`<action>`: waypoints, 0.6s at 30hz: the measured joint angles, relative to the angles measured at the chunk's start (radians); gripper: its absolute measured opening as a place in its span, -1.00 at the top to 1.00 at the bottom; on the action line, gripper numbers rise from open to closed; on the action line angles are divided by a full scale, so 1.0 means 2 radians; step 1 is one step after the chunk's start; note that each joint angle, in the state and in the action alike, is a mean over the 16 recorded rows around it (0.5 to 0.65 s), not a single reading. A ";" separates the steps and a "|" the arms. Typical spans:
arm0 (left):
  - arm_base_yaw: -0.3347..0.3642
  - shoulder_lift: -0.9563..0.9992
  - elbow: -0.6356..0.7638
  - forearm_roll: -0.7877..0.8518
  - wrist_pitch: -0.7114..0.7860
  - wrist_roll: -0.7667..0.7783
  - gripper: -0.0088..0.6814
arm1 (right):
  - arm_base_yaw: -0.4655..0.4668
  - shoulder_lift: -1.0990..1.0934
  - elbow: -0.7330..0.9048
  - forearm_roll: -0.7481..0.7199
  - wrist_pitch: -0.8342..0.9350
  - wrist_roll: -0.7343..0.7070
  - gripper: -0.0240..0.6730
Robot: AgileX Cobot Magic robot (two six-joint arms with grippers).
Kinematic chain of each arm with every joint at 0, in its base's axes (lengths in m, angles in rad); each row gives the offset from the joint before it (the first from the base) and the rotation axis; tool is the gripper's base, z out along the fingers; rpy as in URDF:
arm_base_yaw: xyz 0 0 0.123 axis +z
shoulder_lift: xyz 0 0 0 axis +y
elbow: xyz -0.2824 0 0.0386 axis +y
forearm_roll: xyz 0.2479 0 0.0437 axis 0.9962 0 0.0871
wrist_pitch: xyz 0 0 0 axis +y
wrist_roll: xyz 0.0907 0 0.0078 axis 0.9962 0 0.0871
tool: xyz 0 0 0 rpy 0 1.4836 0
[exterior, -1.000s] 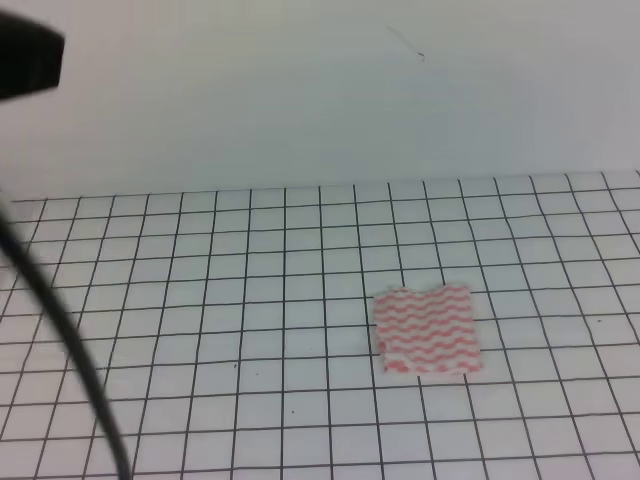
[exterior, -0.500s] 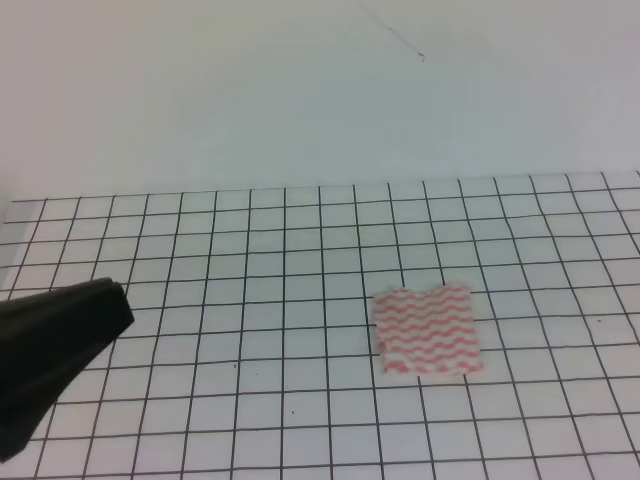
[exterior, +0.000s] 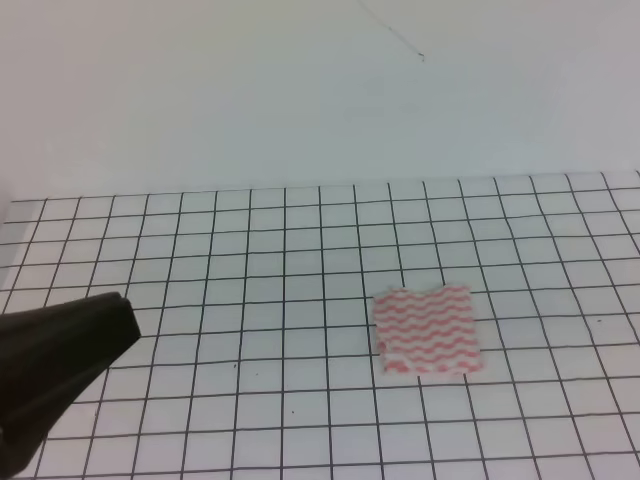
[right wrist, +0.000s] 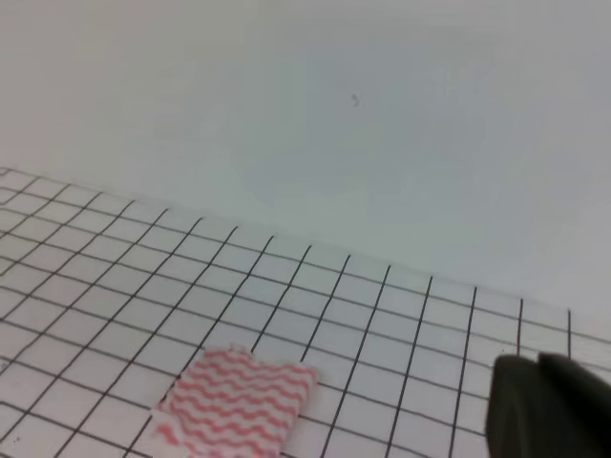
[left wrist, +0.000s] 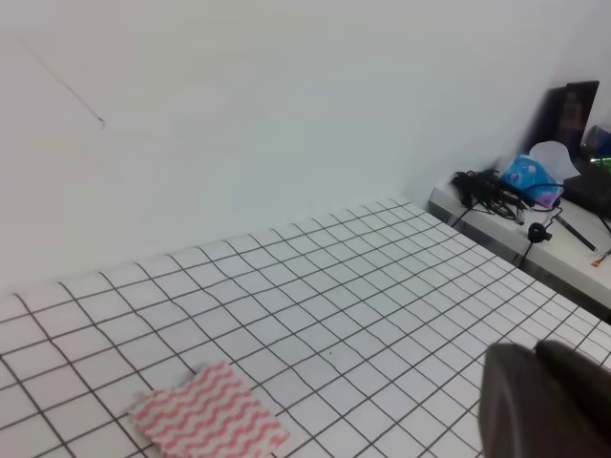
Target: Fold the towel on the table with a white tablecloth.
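towel (exterior: 427, 331) flat (right of centre), gridded tablecloth (exterior: 250, 270), dark arm (exterior: 55, 365) lwr left

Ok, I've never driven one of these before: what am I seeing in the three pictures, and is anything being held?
It is a two-armed robot. One picture looks down from above; the other two come from cameras on each wrist. A striped towel lies flat on the gridded tablecloth, with nothing touching it. The dark shape at the overhead view's lower left is part of the left arm. Each wrist view shows only a dark bit of its own pincer, left and right, so open or shut is unclear. Nothing appears held.
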 joint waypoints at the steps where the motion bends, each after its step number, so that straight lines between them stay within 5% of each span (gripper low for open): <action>1: 0.000 0.000 0.000 0.001 -0.004 0.003 0.98 | 0.000 0.000 0.000 0.000 0.003 0.000 0.93; 9: 0.002 -0.019 0.005 0.103 -0.057 -0.018 0.98 | 0.000 0.000 0.001 0.000 0.016 0.000 0.93; 18: 0.034 -0.099 0.081 0.382 -0.127 -0.228 0.98 | 0.000 0.000 0.001 0.000 0.017 0.000 0.93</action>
